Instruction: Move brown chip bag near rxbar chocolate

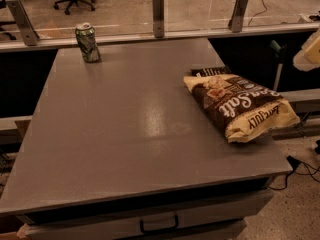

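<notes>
The brown chip bag [240,106] lies flat near the table's right edge, with its cream end pointing right over the edge. The rxbar chocolate [208,71], a small black wrapper with white text, peeks out from under the bag's far end and touches it; most of it is hidden. The gripper [311,51] shows only as a cream-coloured part at the right frame edge, above and to the right of the bag and clear of it.
A green drink can [88,43] stands at the table's far left corner. The grey table [125,124] has a drawer handle at the front. Glass-panel posts [158,15] line the far edge. Cables lie on the floor at the right.
</notes>
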Controlling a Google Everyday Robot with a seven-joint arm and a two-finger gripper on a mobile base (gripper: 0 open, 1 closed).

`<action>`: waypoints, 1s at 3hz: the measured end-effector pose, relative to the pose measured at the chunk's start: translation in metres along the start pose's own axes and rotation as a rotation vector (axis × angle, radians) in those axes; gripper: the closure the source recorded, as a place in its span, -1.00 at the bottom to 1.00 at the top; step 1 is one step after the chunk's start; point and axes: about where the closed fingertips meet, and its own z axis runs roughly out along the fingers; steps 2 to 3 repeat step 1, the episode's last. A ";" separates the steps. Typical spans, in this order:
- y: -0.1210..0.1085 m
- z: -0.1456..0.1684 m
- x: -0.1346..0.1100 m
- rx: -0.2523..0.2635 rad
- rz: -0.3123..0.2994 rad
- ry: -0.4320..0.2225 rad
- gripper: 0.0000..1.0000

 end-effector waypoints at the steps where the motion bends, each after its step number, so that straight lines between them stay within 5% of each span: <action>1: 0.000 0.000 0.000 0.000 0.000 0.000 -1.00; 3: 0.000 0.000 0.000 0.000 0.000 0.000 -1.00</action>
